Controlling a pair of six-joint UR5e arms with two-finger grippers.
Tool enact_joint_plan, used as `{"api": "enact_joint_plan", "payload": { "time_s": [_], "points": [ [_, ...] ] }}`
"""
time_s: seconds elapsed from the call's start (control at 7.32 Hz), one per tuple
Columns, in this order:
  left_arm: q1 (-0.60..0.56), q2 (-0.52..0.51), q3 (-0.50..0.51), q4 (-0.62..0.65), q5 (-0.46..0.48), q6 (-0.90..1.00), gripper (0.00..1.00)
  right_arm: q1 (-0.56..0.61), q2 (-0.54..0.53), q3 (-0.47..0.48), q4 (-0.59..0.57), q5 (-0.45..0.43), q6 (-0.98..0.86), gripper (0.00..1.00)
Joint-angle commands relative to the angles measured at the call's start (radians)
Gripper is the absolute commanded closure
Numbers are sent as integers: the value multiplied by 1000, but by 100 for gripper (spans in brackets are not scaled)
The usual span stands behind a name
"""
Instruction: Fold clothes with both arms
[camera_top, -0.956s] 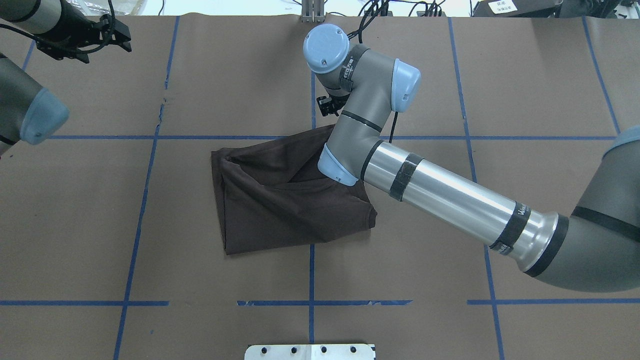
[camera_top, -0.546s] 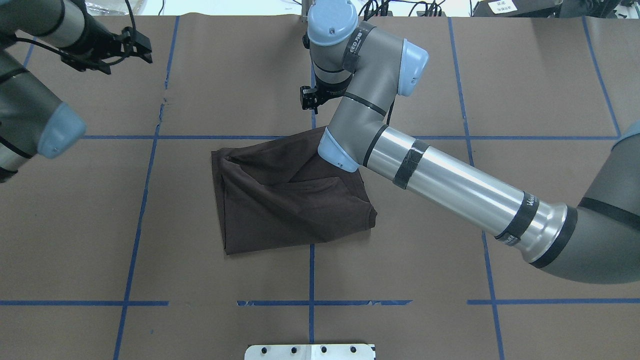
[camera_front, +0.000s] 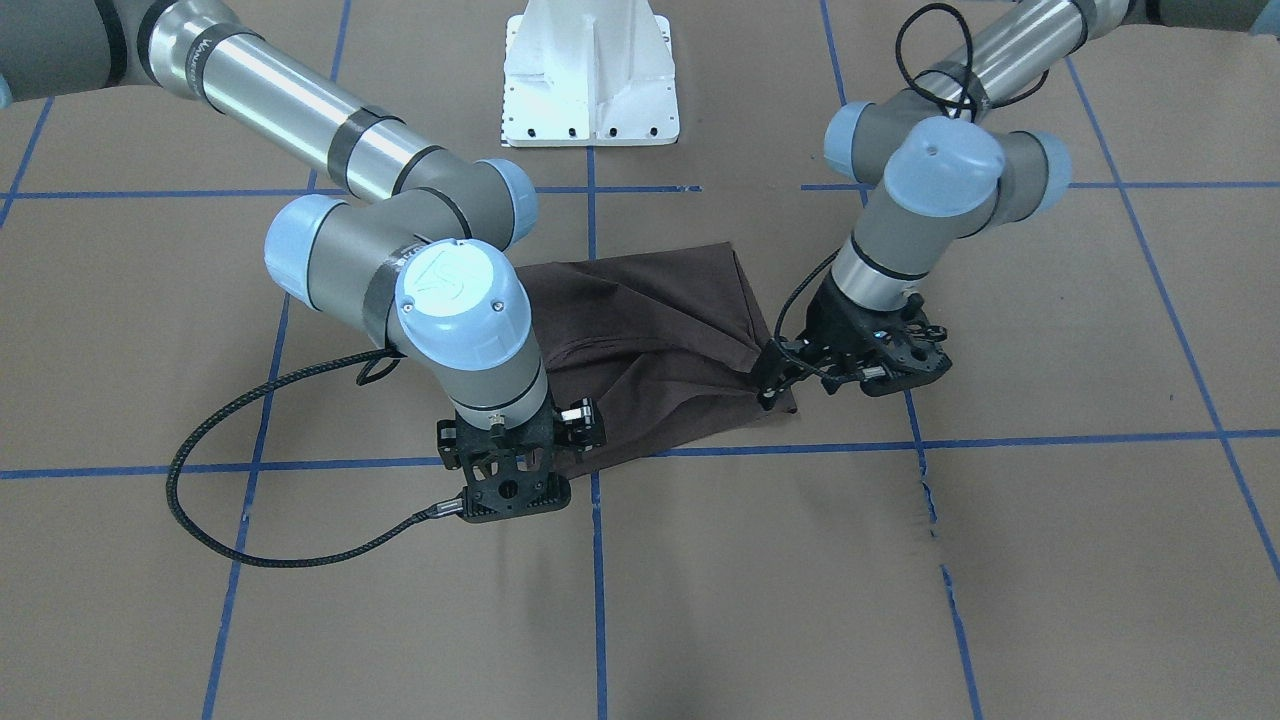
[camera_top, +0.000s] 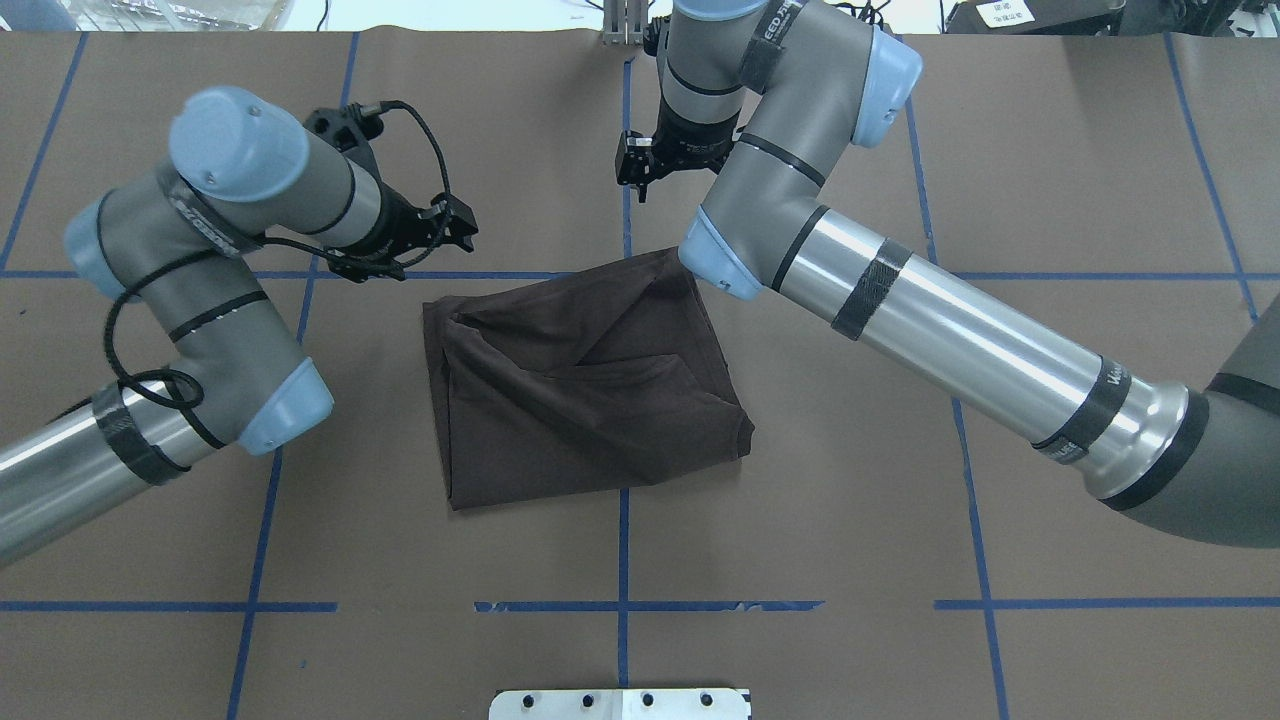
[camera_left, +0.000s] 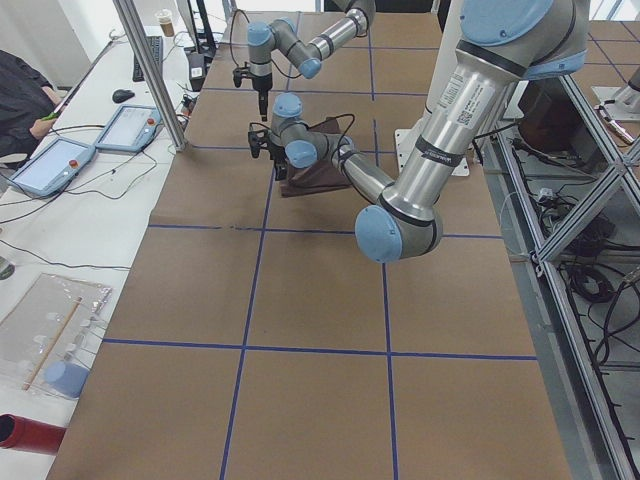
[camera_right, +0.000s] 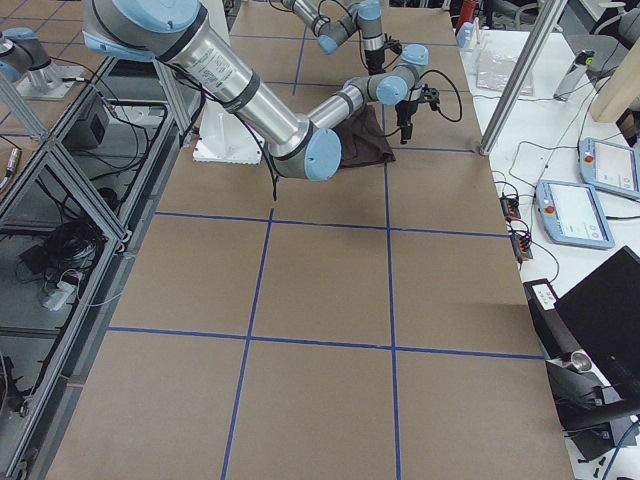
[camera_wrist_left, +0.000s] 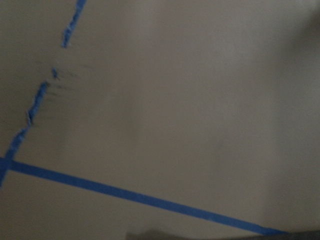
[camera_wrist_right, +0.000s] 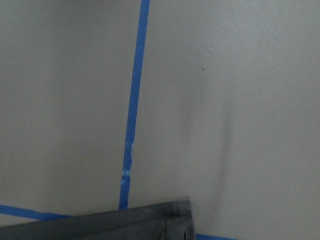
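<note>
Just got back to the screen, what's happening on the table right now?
A dark brown T-shirt lies partly folded and wrinkled on the brown paper-covered table. Neither arm appears to hold it. The left gripper hovers by the shirt's far left corner, and the right gripper hangs above the paper just beyond its far edge. Both wrist cameras show mostly bare paper with a sliver of fabric, so the next fold has not begun.
</note>
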Motion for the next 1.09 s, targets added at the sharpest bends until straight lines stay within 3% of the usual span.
{"api": "enact_joint_plan", "payload": {
  "time_s": [0.0,0.27,0.82,0.96],
  "points": [
    [50,-45,108,-78,31,-59,26,8,-4,5,1,4,4,0],
    [49,-40,104,-70,57,-58,32,8,-4,8,1,4,10,0],
    [49,17,61,-60,57,-47,32,5,-20,9,3,4,10,0],
    [50,18,24,-8,55,-47,32,5,-24,11,4,4,10,0]
  ]
}}
